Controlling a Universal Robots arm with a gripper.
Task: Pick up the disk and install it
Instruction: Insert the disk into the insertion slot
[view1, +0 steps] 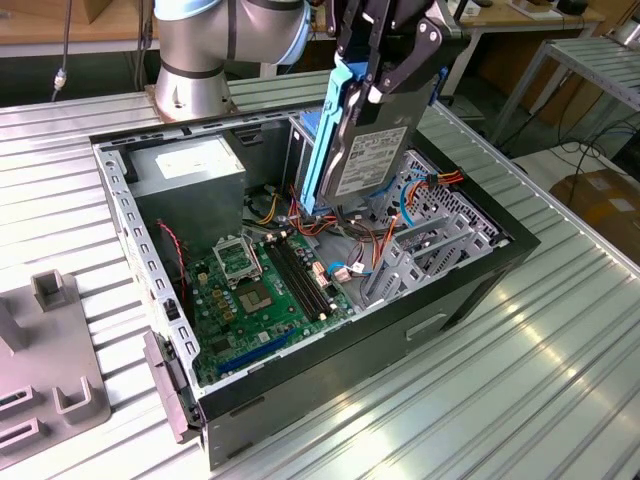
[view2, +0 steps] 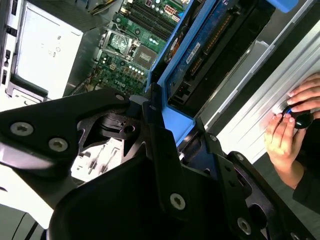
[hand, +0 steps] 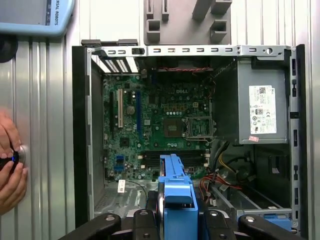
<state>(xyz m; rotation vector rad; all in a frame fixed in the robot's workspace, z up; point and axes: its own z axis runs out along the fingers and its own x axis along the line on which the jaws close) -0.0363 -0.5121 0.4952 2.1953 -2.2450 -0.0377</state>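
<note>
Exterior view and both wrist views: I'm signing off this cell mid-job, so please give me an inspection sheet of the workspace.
Surface: ribbed metal table, carrying the open computer case.
Job's things: the disk, blue-framed, is held on edge above the case and is not yet seated in the drive cage.
Clutter: grey fixture block on the table beside the case.
Grippers: the hand is shut on the disk.
Cables: loose orange and red wires lie by the cage, below the disk.
Surroundings: a person's hands at the table's edge.
</note>
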